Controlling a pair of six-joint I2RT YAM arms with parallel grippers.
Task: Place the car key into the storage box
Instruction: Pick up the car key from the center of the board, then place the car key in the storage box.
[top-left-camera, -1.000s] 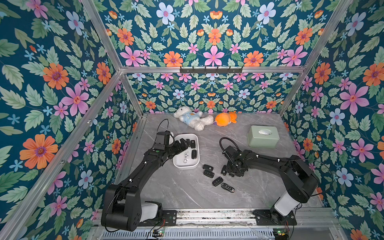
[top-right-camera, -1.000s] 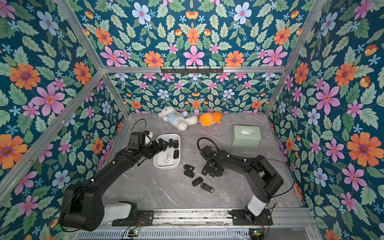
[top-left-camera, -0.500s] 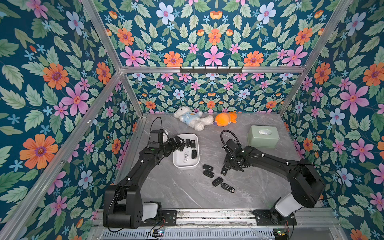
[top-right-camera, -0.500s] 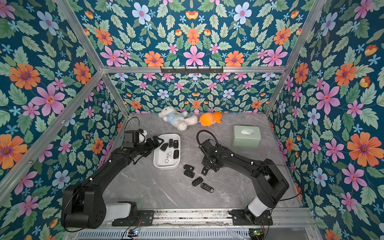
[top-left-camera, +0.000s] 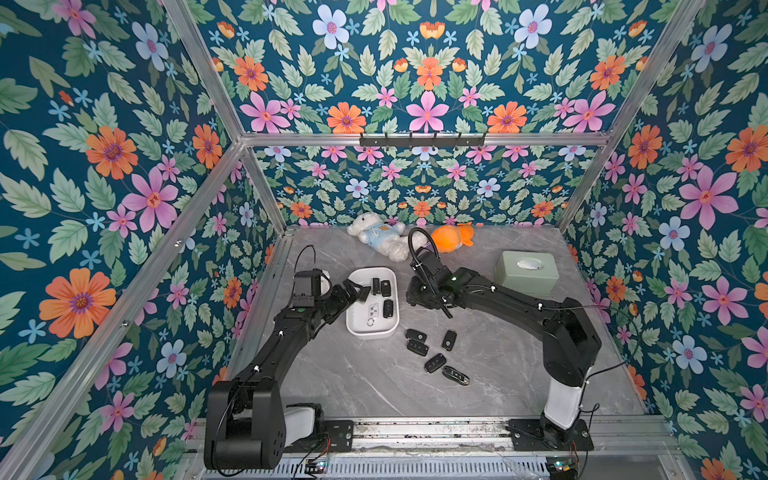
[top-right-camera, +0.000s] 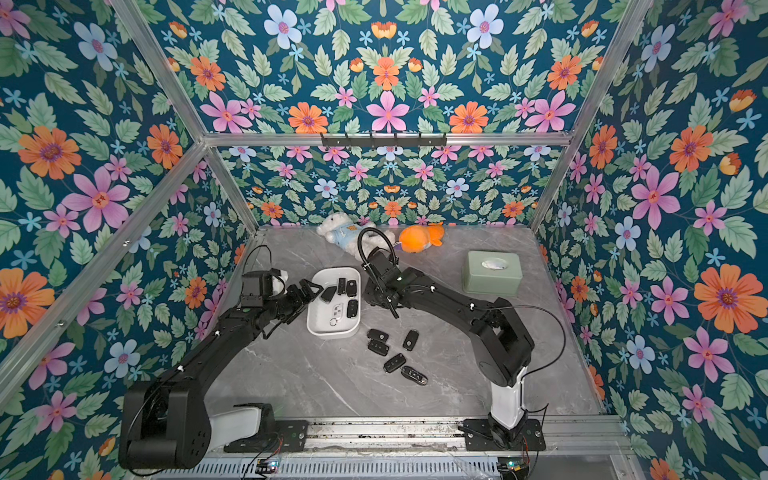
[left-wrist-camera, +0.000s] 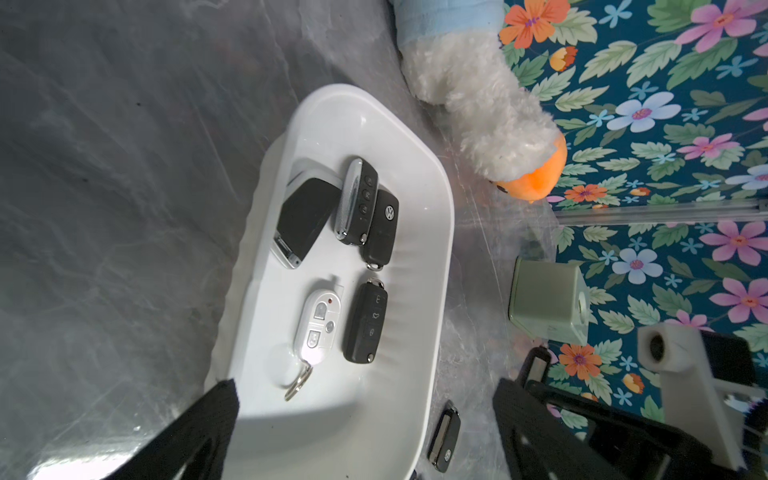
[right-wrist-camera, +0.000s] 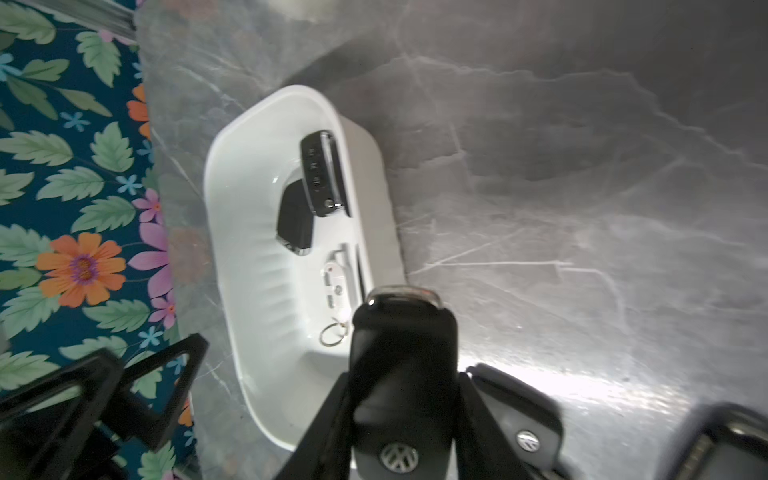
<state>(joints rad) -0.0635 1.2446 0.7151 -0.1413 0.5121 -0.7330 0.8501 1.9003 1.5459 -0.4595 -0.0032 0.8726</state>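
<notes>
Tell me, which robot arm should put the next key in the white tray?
The right one. The right gripper is shut on a black car key, close by the storage box. The left gripper hangs open and empty at the box's other side.

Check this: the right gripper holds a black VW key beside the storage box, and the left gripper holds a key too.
Wrong about the left gripper: the left wrist view shows its jaws open and empty at the storage box. The right gripper does hold the black VW key.

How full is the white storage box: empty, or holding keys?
Holding keys: five lie in the storage box, four black keys and one white fob.
</notes>
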